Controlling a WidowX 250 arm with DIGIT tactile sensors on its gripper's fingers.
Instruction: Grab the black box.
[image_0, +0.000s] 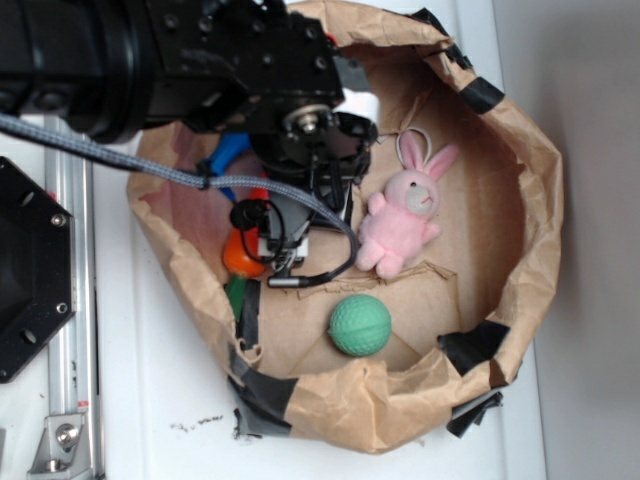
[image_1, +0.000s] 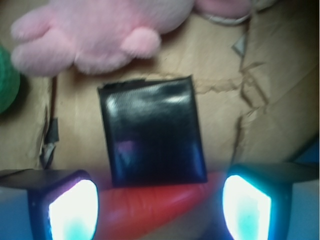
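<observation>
My jaws stand apart at the bottom of the wrist view, holding nothing. The black box (image_1: 152, 132) lies at frame centre, below the pink rabbit (image_1: 100, 30). It seems untouched; descending and closing remain.

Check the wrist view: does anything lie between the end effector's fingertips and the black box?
In the wrist view, the end effector is open, and a red-orange object lies between its fingertips, touching or overlapping the black box's near edge.

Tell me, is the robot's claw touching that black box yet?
Apart. The wrist view shows the black box lying on the cardboard between and beyond the open gripper, both lit fingertips clear of it.
</observation>
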